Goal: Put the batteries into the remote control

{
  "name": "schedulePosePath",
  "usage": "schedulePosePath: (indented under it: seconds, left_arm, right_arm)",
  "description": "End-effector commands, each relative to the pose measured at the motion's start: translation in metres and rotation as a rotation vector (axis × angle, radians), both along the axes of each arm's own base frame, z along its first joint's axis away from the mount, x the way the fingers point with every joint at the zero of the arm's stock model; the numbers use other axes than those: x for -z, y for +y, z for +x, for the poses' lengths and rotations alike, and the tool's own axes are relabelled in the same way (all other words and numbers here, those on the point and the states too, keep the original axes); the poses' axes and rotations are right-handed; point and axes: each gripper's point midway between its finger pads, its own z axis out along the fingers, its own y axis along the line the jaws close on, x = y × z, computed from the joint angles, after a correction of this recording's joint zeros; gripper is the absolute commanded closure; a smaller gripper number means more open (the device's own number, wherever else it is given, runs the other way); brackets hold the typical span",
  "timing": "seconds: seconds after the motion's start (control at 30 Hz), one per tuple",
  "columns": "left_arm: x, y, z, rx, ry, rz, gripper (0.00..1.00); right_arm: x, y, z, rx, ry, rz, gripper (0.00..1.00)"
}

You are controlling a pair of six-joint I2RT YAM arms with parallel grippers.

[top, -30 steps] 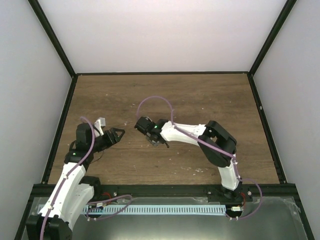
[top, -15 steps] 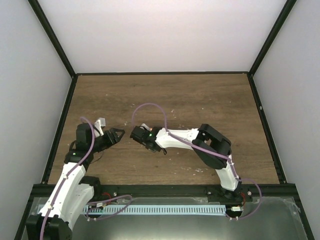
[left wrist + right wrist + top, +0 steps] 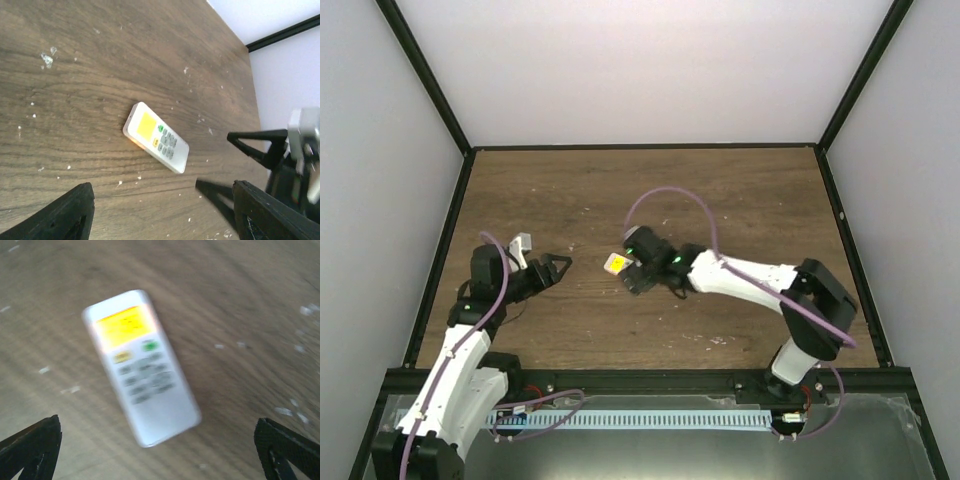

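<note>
The remote control (image 3: 616, 263) lies flat on the wooden table, buttons up, its display glowing yellow. In the right wrist view it is a blurred white bar (image 3: 140, 367) reaching to just ahead of my right gripper (image 3: 157, 452), whose jaws stand wide open with nothing between them. My right gripper (image 3: 630, 272) hovers at the remote's right end. My left gripper (image 3: 556, 268) is to the remote's left, open and empty, apart from it. In the left wrist view the remote (image 3: 156, 137) lies beyond my left gripper (image 3: 165, 215). The batteries are out of view.
Bare wood with white specks (image 3: 47, 59) surrounds the remote. A black frame rail (image 3: 440, 250) borders the table on the left and another (image 3: 850, 250) on the right. My right arm's fingers (image 3: 260, 145) show at the right of the left wrist view.
My right gripper has opened wide and risen off the remote, which lies on the table. The right arm has swung right, away from my left gripper, which opened slightly.
</note>
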Motion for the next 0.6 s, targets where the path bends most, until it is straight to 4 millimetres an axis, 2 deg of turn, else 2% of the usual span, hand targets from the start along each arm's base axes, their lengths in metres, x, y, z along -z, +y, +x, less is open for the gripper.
schedulePosePath:
  seconds: [0.0,0.13,0.23,0.33,0.4,0.57]
  left_arm:
    - [-0.031,0.001,0.008,-0.001,-0.080,0.007,0.23]
    - [-0.043,0.010,0.012,-0.031,-0.102,0.071,0.21]
    - [-0.050,0.017,0.014,-0.075,-0.126,0.088,0.19]
    - [-0.057,0.019,0.015,-0.093,-0.158,0.089,0.13]
    - [-0.061,0.021,0.015,-0.101,-0.173,0.095,0.02]
    - [-0.064,0.026,0.015,-0.110,-0.197,0.137,0.00]
  right_arm:
    - [-0.012,-0.037,0.045,0.174,0.054,0.217,0.00]
    - [-0.016,-0.086,0.079,0.320,0.069,0.303,0.00]
    - [-0.014,-0.112,0.092,0.387,0.091,0.329,0.00]
    - [-0.015,-0.125,0.096,0.413,0.089,0.334,0.00]
    - [-0.017,-0.128,0.096,0.419,0.085,0.337,0.00]
    - [-0.016,-0.131,0.094,0.424,0.091,0.333,0.00]
